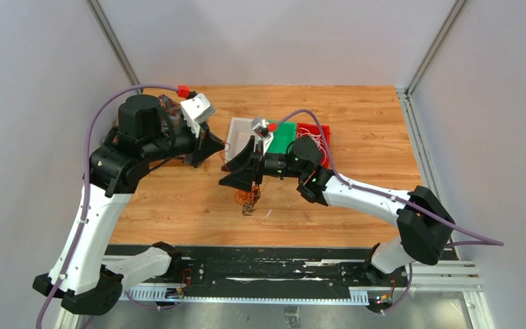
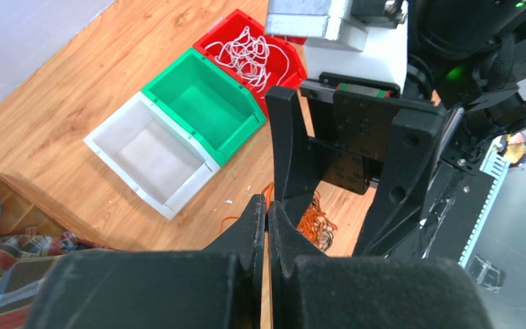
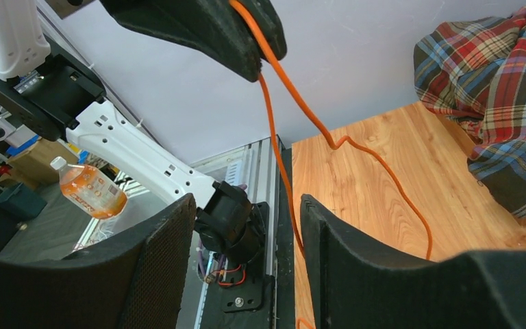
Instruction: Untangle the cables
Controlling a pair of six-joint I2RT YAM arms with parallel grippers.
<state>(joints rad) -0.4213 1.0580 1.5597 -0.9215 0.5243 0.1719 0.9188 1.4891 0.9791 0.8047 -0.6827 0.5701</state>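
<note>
Left claw [image 3: 253, 48]: closed, pinching orange cable [image 3: 272, 130]. Right claw [image 3: 246, 212]: open, empty; cable drops from 12 o'clock, upright, between its jaws.

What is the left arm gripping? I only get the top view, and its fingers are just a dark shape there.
Observer: The left fingers are shut on an orange cable. In the right wrist view it hangs down from their tips.
Reviewer: And the right fingers, are they on that cable too?
Observer: No. The right fingers stand open, one on each side of the hanging strand, without pinching it.
</note>
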